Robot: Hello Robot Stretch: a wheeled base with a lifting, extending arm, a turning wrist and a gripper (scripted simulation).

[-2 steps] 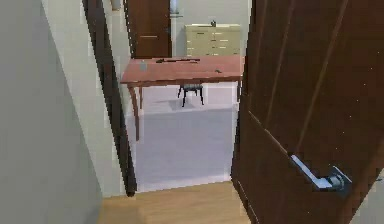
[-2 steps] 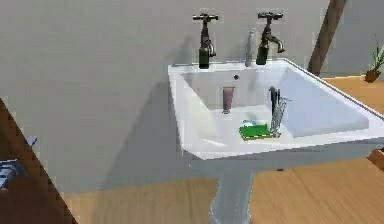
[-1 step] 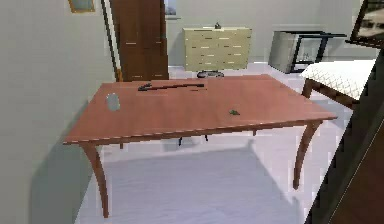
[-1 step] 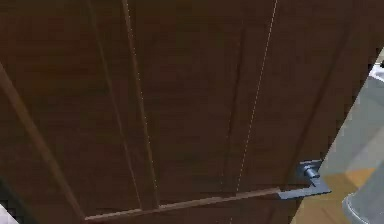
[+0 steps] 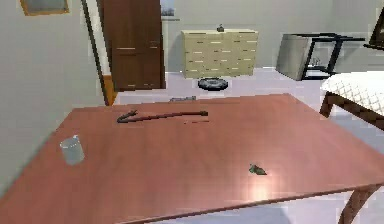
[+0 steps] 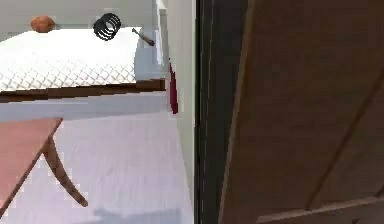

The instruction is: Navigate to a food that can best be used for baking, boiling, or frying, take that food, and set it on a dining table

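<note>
A smooth, reddish-brown wooden desk [image 5: 180, 150] spread across the forward view. A small grey cylindrical cup [image 5: 71, 150] stood near its left edge. A long, thin, dark curved thing [image 5: 160, 115] lay along the far edge, and a tiny dark lump [image 5: 257, 169] sat toward the near right corner. Beyond stood a dark panelled door [image 5: 132, 45] and a cream chest of drawers [image 5: 220, 52]. In the arm side view, a bed [image 6: 70, 60] with a white quilted cover carried a round reddish-brown thing [image 6: 40, 22], possibly the food, by its far edge, near a dark wire coil [image 6: 107, 26]. The state of the jaws could not be told.
</note>
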